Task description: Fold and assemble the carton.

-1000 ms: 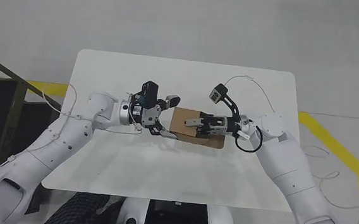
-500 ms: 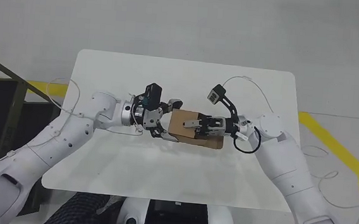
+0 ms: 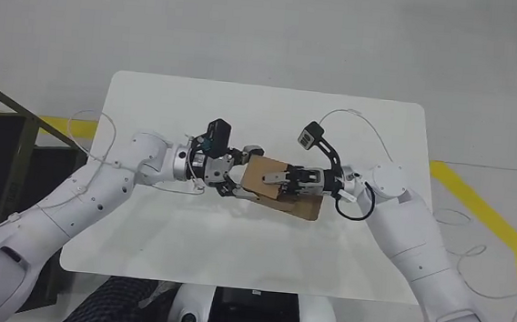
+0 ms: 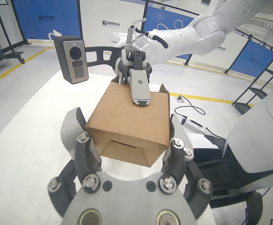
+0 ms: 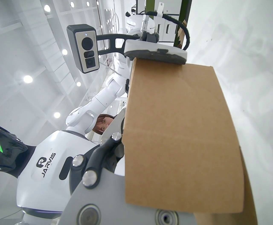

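Left fingers: standing wide, one at each side of the carton at its near closed end, pads pressing on the side walls; a second ago they were already at that end but wider open, so the left gripper has started closing on it.
Right fingers: pinching narrow on the far top panel, one lying flat on the cardboard, its partner hidden beneath; the right gripper is keeping the hold it had before.
Carton: being held up between the two grippers over the middle of the table, opened out into a square tube; the end by the right arm is now swinging toward the robot, where half a second ago the box was lying straighter.
Near flap: tucked in, closing the near end, between the left fingers.
Far flaps: sticking up beside the right finger, not yet folded.
Meaning for the task: the tube is probably now being braced at both ends, so the robot seems to be turning it to get at an end for closing; only the far end is still waiting to be shut.
Risk: the wide squeeze across thin walls could be bowing the tube out of square.
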Action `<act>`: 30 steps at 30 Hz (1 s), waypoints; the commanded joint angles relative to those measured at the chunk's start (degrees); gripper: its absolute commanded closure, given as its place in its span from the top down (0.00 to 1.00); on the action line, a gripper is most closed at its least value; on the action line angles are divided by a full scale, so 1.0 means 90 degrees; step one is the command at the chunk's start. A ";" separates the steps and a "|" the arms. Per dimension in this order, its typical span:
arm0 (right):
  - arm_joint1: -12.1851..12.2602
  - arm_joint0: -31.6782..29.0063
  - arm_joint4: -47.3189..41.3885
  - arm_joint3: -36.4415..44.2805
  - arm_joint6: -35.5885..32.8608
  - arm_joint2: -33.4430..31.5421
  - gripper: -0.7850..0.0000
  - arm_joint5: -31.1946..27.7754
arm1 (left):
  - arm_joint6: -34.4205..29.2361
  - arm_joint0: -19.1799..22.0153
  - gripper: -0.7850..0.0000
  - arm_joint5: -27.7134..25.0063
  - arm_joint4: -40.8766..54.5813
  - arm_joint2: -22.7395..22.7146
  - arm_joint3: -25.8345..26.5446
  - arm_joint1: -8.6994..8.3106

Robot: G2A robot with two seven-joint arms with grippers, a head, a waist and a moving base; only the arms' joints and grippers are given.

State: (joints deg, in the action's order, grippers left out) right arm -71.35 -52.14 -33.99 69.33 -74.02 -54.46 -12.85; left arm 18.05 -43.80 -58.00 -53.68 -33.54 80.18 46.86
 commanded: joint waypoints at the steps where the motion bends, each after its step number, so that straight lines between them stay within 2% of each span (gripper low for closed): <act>1: -0.0003 -0.0002 -0.0003 -0.0003 0.0024 -0.0002 0.00 -0.0006 | 0.0045 0.0010 0.77 0.0000 -0.0009 0.0022 -0.0006 -0.0010; 3: -0.0006 -0.0003 -0.0002 -0.0003 0.0047 -0.0002 0.00 -0.0009 | 0.0086 0.0014 0.68 0.0000 -0.0029 0.0038 -0.0013 -0.0021; 4: -0.0007 -0.0003 -0.0005 -0.0002 0.0050 0.0000 0.00 -0.0008 | 0.0104 0.0013 0.60 0.0000 -0.0041 0.0047 -0.0015 -0.0027; 7: -0.0016 0.0005 -0.0014 0.0000 0.0061 0.0013 0.00 -0.0015 | 0.0154 0.0006 0.50 0.0000 -0.0052 0.0066 -0.0022 -0.0045; 10: -0.0024 0.0013 -0.0013 -0.0007 0.0073 0.0025 0.00 -0.0022 | 0.0205 -0.0004 0.51 0.0000 -0.0078 0.0068 -0.0024 -0.0063; 12: -0.0029 0.0018 -0.0024 -0.0015 0.0076 0.0033 0.04 -0.0010 | 0.0249 -0.0018 0.51 0.0000 -0.0085 0.0065 -0.0031 -0.0076; 20: -0.0049 0.0045 -0.0052 -0.0045 0.0103 0.0046 0.35 -0.0008 | 0.0369 -0.0077 0.49 0.0000 -0.0161 -0.0007 -0.0060 -0.0119; 25: -0.0057 0.0064 -0.0094 -0.0070 0.0109 0.0029 0.43 -0.0003 | 0.0426 -0.0145 0.49 0.0000 -0.0222 -0.0085 -0.0072 -0.0142; 30: -0.0038 0.0064 -0.0113 -0.0109 0.0120 -0.0068 0.46 0.0010 | 0.0509 -0.0230 0.49 0.0000 -0.0252 -0.0230 -0.0123 -0.0173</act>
State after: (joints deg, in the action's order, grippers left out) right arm -71.75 -51.54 -35.02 68.37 -72.94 -54.85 -12.77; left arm 22.45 -45.70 -58.00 -55.89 -35.28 79.15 45.37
